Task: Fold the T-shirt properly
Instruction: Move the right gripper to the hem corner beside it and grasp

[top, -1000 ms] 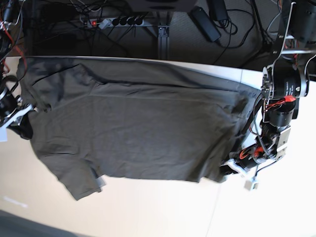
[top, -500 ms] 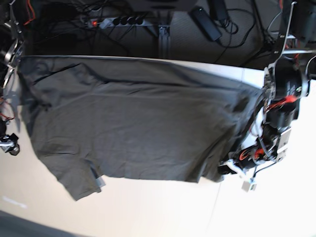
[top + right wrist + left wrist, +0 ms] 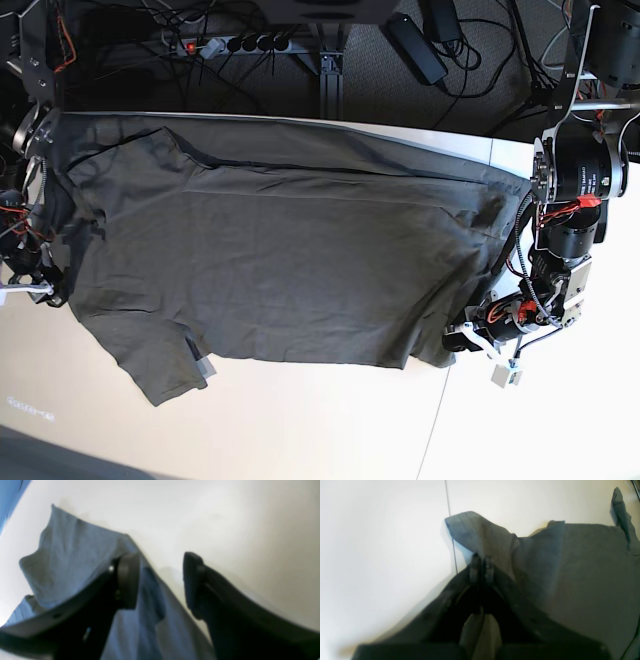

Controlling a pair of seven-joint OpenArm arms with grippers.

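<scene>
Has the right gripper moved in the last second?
Yes. In the base view the right gripper now sits lower along the T-shirt, farther from the power strip, than a second ago.

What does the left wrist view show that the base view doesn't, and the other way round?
Only the left wrist view shows the left gripper with its jaws shut on a fold of the T-shirt. Only the base view shows the whole spread shirt, the power strip behind the table, and the right gripper at the shirt's other edge. Both show the shirt and white table.
</scene>
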